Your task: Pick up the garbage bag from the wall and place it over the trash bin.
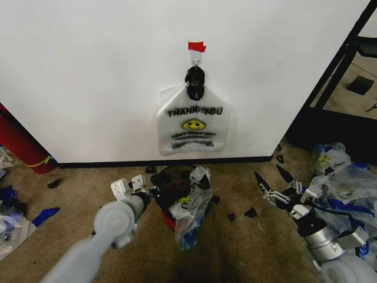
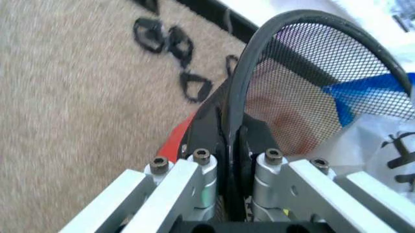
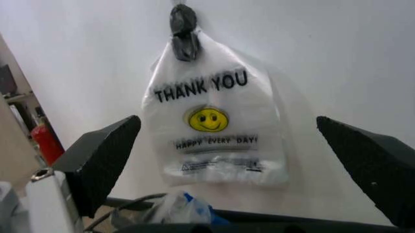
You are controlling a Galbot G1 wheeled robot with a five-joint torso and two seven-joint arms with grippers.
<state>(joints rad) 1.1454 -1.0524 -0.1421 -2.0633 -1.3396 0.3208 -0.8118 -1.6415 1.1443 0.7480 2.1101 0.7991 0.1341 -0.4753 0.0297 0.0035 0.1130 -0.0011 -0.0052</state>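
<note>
Head view showed the white wall [image 1: 88,71] in front of me, with a white "THANK YOU" bag [image 1: 192,127] hanging from a small hook [image 1: 195,60] under a strip of red tape [image 1: 197,46]. Below it, on the carpet [image 1: 88,194] close to the black baseboard [image 1: 118,163], stood the trash bin [image 1: 169,187], and a thin clear garbage bag [image 1: 192,213] with blue patches was draped over its rim on the side toward my right arm. I judged that the bag was on the bin already but only partly, since it hung in a bunch over one side and much of the mesh was uncovered; spreading it around the whole rim seemed to be what was left. My left gripper [image 1: 135,189] was at the bin's rim on the side toward my left arm, and in the left wrist view its jaws were closed tightly on the black rim of the bin, with the bag just beyond the mesh, not between my fingers. My right gripper [image 1: 275,184] was over the carpet beside the bin, apart from the bag, with its jaws spread wide and holding nothing; in the right wrist view the bag on the bin lay low between my two open fingers, and the hanging bag was behind it.
</note>
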